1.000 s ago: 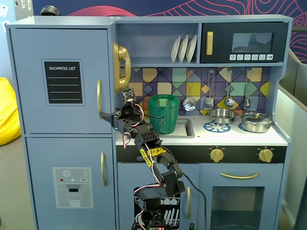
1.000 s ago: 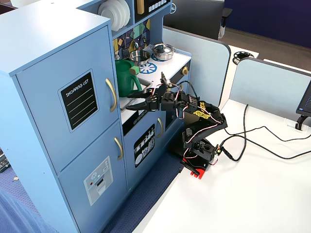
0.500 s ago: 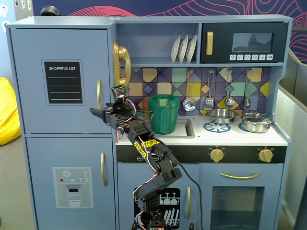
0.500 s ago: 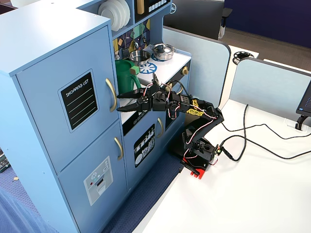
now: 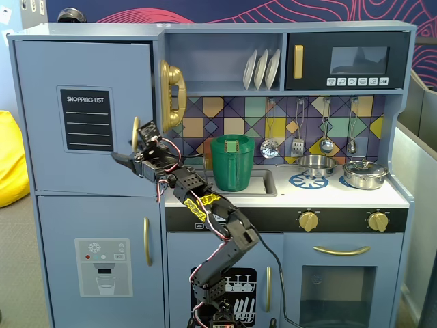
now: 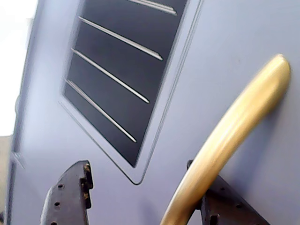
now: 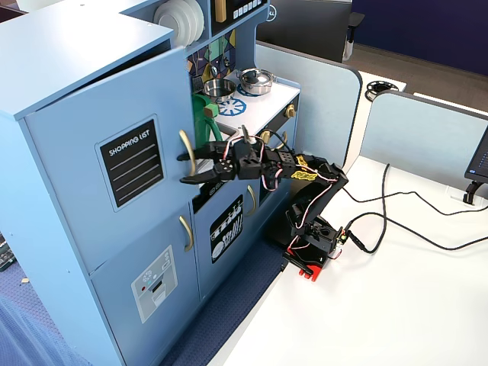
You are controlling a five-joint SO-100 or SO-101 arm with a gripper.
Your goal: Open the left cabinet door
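Standing slightly ajar, the left cabinet door (image 7: 114,164) is seen in a fixed view with its handle-side edge swung a little out from the cabinet body, a narrow gap showing along its top right corner. It forms the upper left front of the toy kitchen, above the dispenser door (image 5: 95,263). The arm (image 7: 305,183) is stretched nearly level from its base on the white table (image 7: 396,305) toward the door. The gripper (image 7: 189,168) is held spread, its jaws set on either side of the gold bar handle (image 6: 229,136); in the wrist view one finger (image 6: 70,197) lies clear of the bar and the other sits just behind it. A green pitcher (image 5: 232,164) stands in the sink close behind the arm.
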